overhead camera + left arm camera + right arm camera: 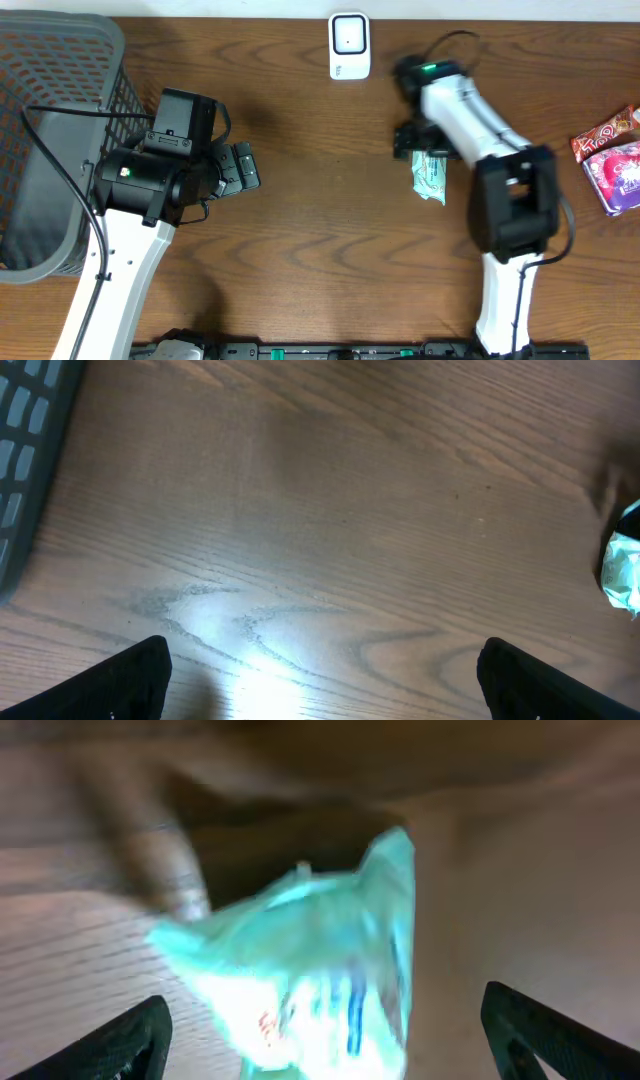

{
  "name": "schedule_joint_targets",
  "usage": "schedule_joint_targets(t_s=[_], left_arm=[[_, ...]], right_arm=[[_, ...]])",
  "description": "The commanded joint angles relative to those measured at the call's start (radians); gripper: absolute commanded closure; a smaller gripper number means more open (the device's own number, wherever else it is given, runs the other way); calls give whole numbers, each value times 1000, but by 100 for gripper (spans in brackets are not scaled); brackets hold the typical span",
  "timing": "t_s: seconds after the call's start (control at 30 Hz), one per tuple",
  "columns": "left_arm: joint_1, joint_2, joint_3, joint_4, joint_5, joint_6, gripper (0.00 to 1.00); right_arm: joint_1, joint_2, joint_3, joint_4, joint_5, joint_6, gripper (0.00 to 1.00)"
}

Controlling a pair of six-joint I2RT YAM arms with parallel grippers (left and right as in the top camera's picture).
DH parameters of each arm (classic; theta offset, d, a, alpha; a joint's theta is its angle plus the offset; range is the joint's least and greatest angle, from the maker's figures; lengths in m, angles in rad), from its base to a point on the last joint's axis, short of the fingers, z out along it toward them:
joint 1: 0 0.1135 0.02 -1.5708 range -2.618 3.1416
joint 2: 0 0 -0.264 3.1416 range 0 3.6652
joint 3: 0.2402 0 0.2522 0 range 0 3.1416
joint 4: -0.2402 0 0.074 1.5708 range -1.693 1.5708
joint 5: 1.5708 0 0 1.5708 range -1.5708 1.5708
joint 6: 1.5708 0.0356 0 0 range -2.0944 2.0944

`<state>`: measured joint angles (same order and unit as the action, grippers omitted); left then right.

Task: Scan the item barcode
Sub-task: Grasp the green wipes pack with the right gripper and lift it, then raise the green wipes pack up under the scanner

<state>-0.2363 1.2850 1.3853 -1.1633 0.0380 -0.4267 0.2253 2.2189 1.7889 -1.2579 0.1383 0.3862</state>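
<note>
The item is a teal and white packet (430,177) lying on the wooden table right of centre. My right gripper (414,141) hovers over its far end. In the right wrist view the packet (310,960) shows blurred between the gripper's (325,1042) two dark fingertips (130,1038), which stand wide apart and clear of it, so the gripper is open. A white device (349,45) sits at the table's far edge. My left gripper (243,166) is open over bare wood (325,685); the packet (622,570) peeks in at that view's right edge.
A dark mesh basket (108,45) fills the far left, and its corner (30,450) shows in the left wrist view. A red snack packet (604,134) and a purple one (620,178) lie at the right edge.
</note>
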Motion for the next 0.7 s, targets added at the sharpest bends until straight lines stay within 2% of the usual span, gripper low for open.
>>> schedule_joint_targets(t_s=[0.0, 0.13, 0.2, 0.3, 0.43, 0.53, 0.67], left_arm=[[2, 0, 5, -3, -13, -5, 2], [2, 0, 5, -3, -13, -5, 2], [2, 0, 5, -3, -13, -5, 2], [2, 0, 5, -3, -13, -5, 2], [2, 0, 5, -3, -13, -5, 2], [2, 0, 5, -3, -13, -5, 2], [2, 0, 5, -3, -13, -5, 2]], right_arm=[[-135, 5, 14, 5, -475, -255, 6], [-261, 5, -10, -6, -738, -424, 11], [-295, 5, -39, -11, -779, -449, 19], [-312, 5, -121, 6, -788, -448, 30], [-297, 5, -262, 126, -788, -426, 30], [-285, 5, -342, 217, -799, -356, 39], [-257, 4, -346, 247, -983, -354, 36]])
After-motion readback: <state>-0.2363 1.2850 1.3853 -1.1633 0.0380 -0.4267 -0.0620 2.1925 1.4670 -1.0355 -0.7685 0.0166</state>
